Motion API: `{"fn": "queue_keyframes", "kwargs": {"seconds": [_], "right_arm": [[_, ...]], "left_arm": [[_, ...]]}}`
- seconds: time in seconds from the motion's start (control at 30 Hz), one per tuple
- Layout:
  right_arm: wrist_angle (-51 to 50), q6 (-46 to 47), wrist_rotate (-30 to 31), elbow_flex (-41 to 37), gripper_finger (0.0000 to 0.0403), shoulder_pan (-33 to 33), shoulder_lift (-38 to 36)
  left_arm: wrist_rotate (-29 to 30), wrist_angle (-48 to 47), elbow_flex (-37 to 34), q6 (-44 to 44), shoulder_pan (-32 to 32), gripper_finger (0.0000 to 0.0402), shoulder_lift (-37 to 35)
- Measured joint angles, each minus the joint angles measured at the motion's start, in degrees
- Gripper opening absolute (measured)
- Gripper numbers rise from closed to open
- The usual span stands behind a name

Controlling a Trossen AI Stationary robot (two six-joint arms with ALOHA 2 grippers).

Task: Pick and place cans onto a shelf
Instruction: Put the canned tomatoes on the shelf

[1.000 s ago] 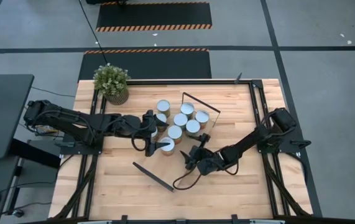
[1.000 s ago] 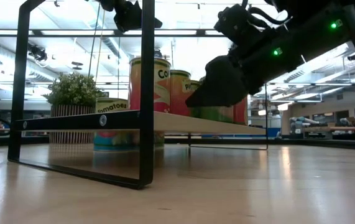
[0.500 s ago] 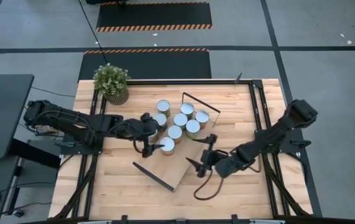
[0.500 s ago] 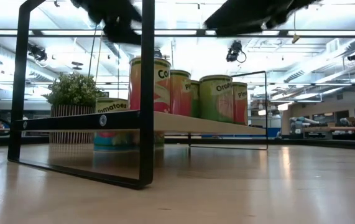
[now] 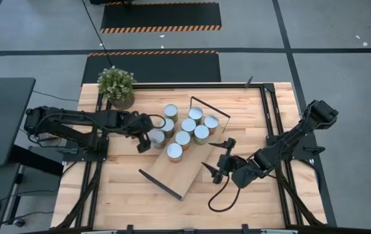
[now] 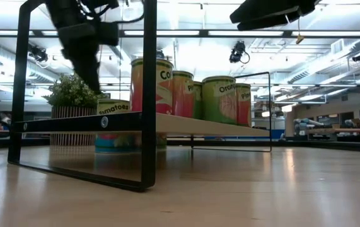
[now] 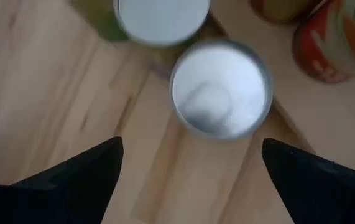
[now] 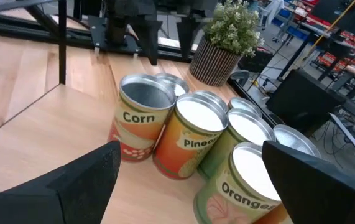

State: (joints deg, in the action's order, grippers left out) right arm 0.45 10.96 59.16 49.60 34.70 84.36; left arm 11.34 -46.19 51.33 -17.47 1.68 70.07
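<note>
Left end effector (image 5: 147,138) spread wide over can (image 5: 157,138), empty; right end effector (image 5: 219,158) wide, empty.

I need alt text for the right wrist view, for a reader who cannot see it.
A cluster of labelled cans stands on the light-wood shelf, the nearest reading Oranges. Behind them are a potted plant and the left gripper, open. The right gripper's dark fingers, open, frame the bottom corners.

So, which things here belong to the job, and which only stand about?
For the job: cans; shelf; left gripper, right gripper, both jaws open.
Only standing about: potted plant; wooden table.
</note>
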Motion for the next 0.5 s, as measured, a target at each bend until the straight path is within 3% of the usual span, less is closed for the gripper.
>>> {"fn": "queue_keyframes", "kwargs": {"seconds": [0.17,0.5], "right_arm": [[0.4,0.7,0.0,0.0,0.0398,0.0,0.0],[0.8,0.8,-0.2,0.0,0.0398,0.0,0.0]], "left_arm": [[-1.1,-3.8,-0.1,-2.4,-1.0,0.0389,0.1],[-6.7,4.8,-4.2,-0.2,2.3,0.0389,4.1]]}}
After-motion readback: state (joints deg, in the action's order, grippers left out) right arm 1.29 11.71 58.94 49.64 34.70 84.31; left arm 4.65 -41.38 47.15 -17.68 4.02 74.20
